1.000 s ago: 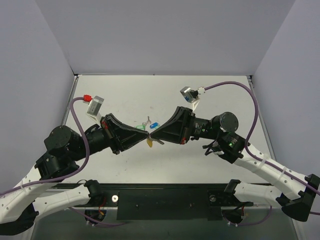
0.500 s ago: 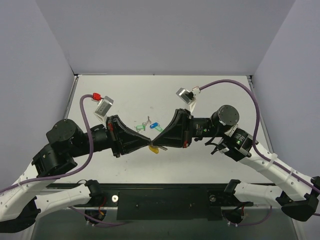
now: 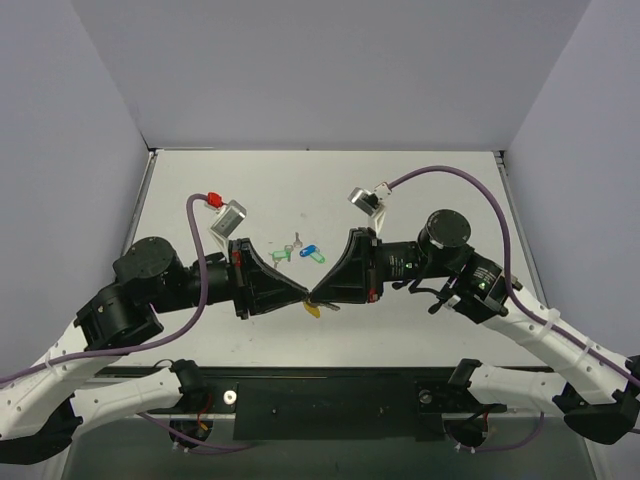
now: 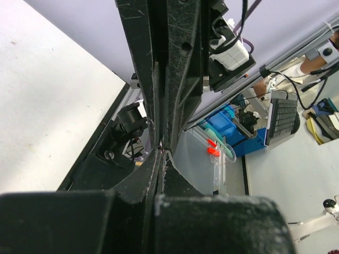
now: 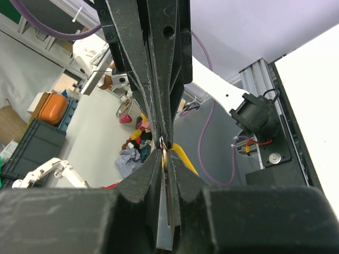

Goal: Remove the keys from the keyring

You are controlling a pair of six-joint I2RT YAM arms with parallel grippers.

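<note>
Currently both tools meet tip to tip in the air above the counter [image 3: 420, 200], roughly over its middle. The left tool [image 3: 302, 295] is pinched fully closed; you cannot tell from any view what sits between its fingers. The right tool [image 3: 318, 296] is open just a crack, on a flat silver strip that reads as the key [image 5: 166, 211]. The yellow tag [image 3: 312, 310] hangs just below the meeting point, off the counter.

Risks, as judged from here:
- The grips are fingertip-thin. If you pull the tools apart off-axis, the key may twist out of the fingers and drop.
- If the ring [image 5: 163, 142] is not spread, pulling will only drag the whole bundle toward one side.
- A drop could land near the green tag [image 3: 280, 256] and the blue tag [image 3: 312, 254], which lie further back on the counter, and be mistaken for them.

Views compared: only the overhead view shows the spare tags. Only the right wrist view shows the ring at the tips and the metal between the fingers. The left wrist view shows just closed fingertips against the other tool.
</note>
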